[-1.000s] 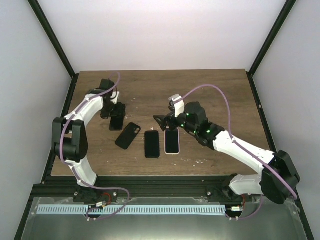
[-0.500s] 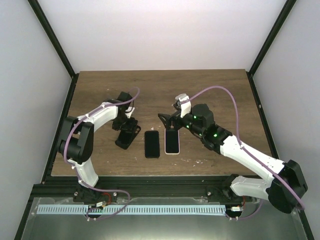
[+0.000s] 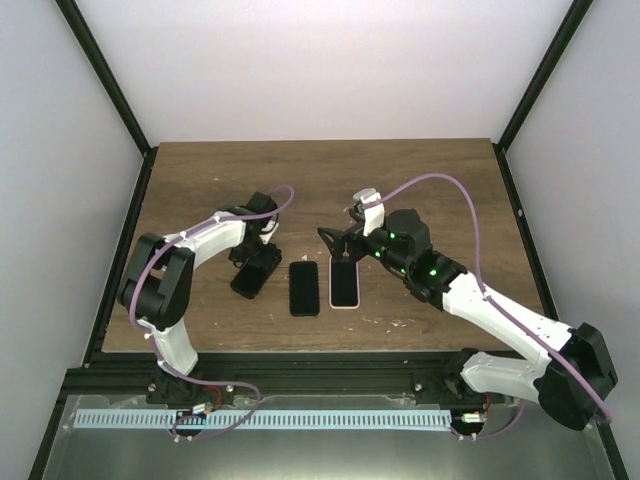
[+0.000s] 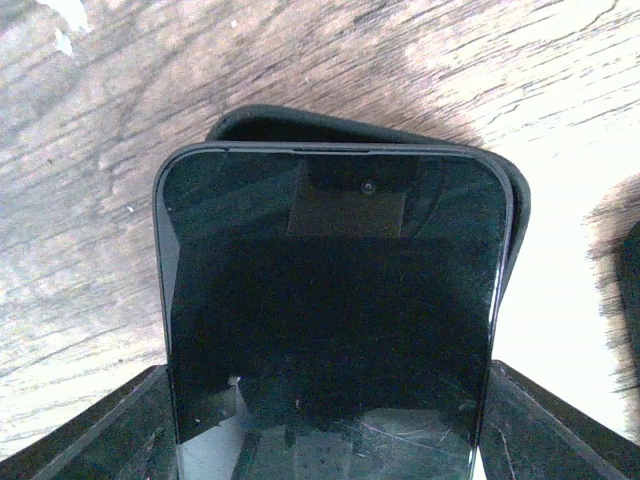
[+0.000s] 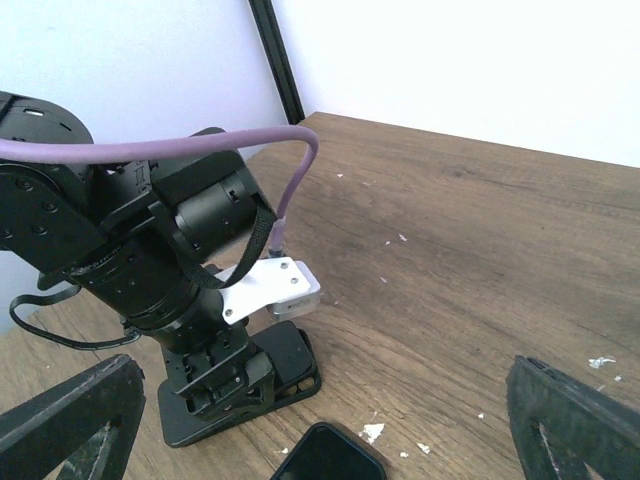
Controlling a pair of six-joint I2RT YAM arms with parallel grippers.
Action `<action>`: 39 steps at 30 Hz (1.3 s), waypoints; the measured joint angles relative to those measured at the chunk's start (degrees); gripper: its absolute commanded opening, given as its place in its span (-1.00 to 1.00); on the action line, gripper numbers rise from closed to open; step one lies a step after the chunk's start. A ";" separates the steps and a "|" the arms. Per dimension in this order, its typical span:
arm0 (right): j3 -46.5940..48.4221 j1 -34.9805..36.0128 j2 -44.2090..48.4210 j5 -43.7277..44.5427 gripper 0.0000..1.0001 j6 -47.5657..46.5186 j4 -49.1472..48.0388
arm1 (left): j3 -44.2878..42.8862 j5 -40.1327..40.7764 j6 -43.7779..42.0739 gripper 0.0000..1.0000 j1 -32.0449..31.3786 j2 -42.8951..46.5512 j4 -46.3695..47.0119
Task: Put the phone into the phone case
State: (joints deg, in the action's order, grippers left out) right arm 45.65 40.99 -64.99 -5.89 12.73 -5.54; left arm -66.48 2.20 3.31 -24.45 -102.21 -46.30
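My left gripper [image 3: 256, 246] is shut on a black phone [image 4: 330, 300] and holds it flat over the black phone case [image 3: 254, 274]. In the left wrist view the case rim [image 4: 300, 122] shows past the phone's top and right edges, and the gripper [image 4: 325, 425] grips the phone's near end between its fingers [image 4: 95, 430]. The right wrist view shows the left gripper [image 5: 205, 385] low on the phone and case [image 5: 295, 360]. My right gripper [image 3: 335, 243] is open and empty, raised above the table to the right of the case, and also shows in its own view [image 5: 320, 410].
A second black phone [image 3: 304, 288] and a white-edged phone [image 3: 345, 284] lie side by side right of the case. The black one's corner shows in the right wrist view [image 5: 325, 458]. Bare wooden table [image 3: 420, 180] lies beyond, with black frame posts at the edges.
My left gripper has carried the phone to the right and down onto the case. The right arm has shifted slightly right.
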 measured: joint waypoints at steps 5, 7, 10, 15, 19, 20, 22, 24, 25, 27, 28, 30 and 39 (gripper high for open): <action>-0.52 -0.04 1.16 -0.02 1.00 0.00 0.02 | -0.04 2.32 -1.42 0.46 -0.28 0.00 1.16; -0.63 -0.07 1.31 0.00 1.00 0.00 0.11 | 0.11 2.58 -2.12 0.47 -0.28 0.02 1.99; -0.81 -0.07 1.95 0.04 1.00 -0.02 0.33 | 0.48 2.93 -2.71 0.47 -0.31 0.02 2.86; -1.03 -0.48 3.34 0.13 1.00 -0.09 0.33 | 0.74 3.76 -3.74 0.47 -0.31 0.02 3.67; -1.60 -0.74 3.78 0.20 1.00 -0.22 0.35 | 0.87 3.98 -4.07 0.48 -0.31 0.02 4.00; -1.84 -0.81 3.80 0.22 1.00 -0.22 0.35 | 0.98 3.98 -4.20 0.49 -0.31 0.02 4.17; -2.14 -0.85 3.80 0.22 1.00 -0.22 0.37 | 1.25 4.02 -4.39 0.50 -0.31 0.02 4.50; -2.43 -0.92 3.85 0.20 1.00 -0.24 0.42 | 1.42 4.02 -4.52 0.51 -0.31 -0.04 4.72; -2.47 -1.01 3.85 0.20 1.00 -0.24 0.46 | 1.42 4.02 -4.59 0.53 -0.31 -0.07 4.79; -2.51 -1.14 3.89 0.20 1.00 -0.24 0.46 | 1.42 4.09 -4.68 0.55 -0.31 -0.28 4.85; -2.51 -1.18 3.89 0.20 1.00 -0.24 0.46 | 1.42 4.07 -4.72 0.56 -0.28 -0.42 4.92; -2.51 -1.18 3.91 0.20 1.00 -0.24 0.46 | 1.42 4.04 -4.85 0.58 -0.28 -0.55 4.94; -2.67 -1.51 3.80 0.17 1.00 -0.42 0.39 | 1.46 3.87 -4.83 0.55 -0.28 -0.52 4.94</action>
State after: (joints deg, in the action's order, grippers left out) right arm 42.98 39.48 -61.19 -5.72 12.32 -5.15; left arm -65.01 6.07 -1.52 -24.73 -102.74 -41.36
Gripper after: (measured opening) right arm 0.998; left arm 0.791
